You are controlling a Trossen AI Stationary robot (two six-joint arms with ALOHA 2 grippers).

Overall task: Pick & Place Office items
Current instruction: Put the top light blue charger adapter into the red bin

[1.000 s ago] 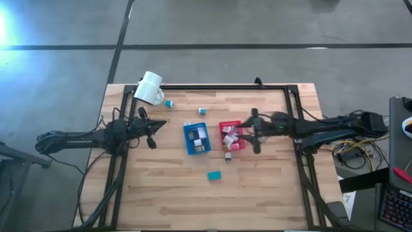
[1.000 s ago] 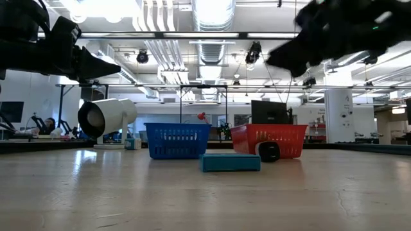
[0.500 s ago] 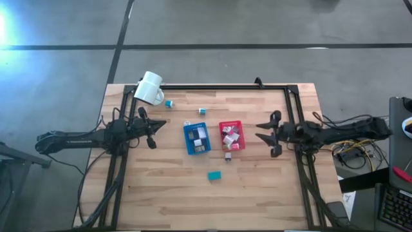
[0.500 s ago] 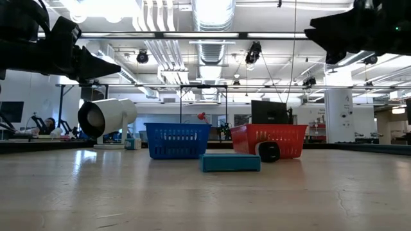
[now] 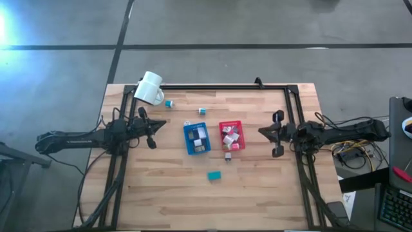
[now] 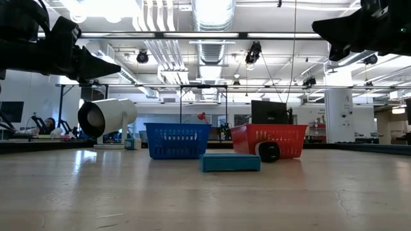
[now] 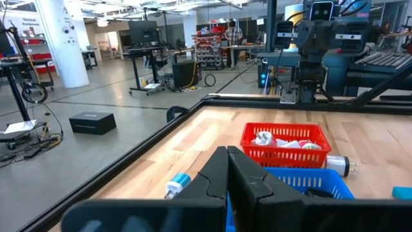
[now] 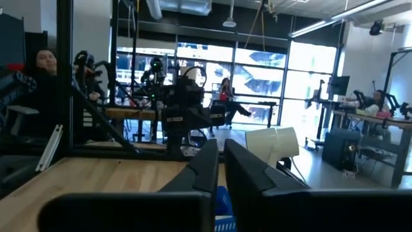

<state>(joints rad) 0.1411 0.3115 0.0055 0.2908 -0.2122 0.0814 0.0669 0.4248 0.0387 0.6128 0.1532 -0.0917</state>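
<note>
On the pale wooden bench [image 5: 257,187], the small office items sit mostly in two mesh trays at the middle: a blue rectangular tray [image 5: 196,138] holding white and dark pieces, and just beside it a red rectangular tray [image 5: 231,135] with white and pink bits. A dark-and-white clip [image 5: 228,155] lies touching the red tray's near end, and a flat teal block [image 5: 214,174] rests alone closer to the front edge. Two tiny teal-and-white pieces [image 5: 169,103] and [image 5: 201,111] lie behind the trays, near a large white lamp at the back left corner.

The right gripper [image 5: 273,134] hangs above the bench to the right of the red tray, apart from it, fingers clenched together and holding nothing as far as the wrist view suggests. The left gripper [image 5: 150,129] waits left of the blue tray, also clenched and empty. A seated person [image 8: 226,96] shows far behind in the room.
</note>
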